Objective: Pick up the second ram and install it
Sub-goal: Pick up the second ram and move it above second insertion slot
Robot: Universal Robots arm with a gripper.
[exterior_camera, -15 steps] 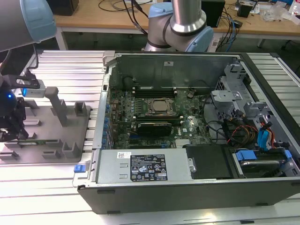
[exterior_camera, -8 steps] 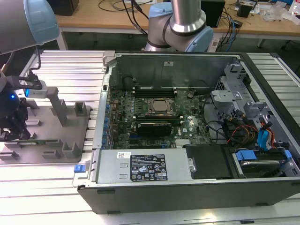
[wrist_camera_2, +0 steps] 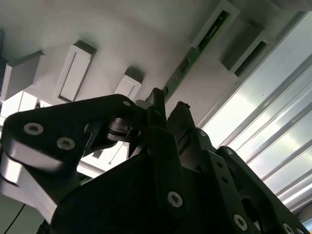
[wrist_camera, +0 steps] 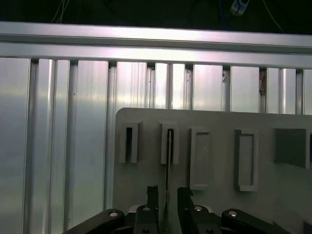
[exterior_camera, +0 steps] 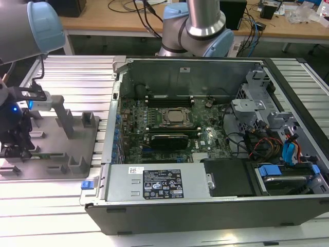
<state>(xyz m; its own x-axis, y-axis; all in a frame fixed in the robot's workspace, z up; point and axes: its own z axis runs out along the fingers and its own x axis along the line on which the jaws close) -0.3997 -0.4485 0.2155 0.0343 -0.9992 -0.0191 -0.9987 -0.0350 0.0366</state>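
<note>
Gripper (wrist_camera: 166, 191) jaws, slightly parted, straddle the second ram (wrist_camera_2: 197, 51).

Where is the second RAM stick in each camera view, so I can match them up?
Exterior view: too thin to make out; the gripper hangs over it at that view's left.
Second wrist view: the second ram runs edge-on, away from the gripper.
First wrist view: the second ram is a thin dark edge between the open fingers.
Shared landmark: the grey fixture plate.
</note>
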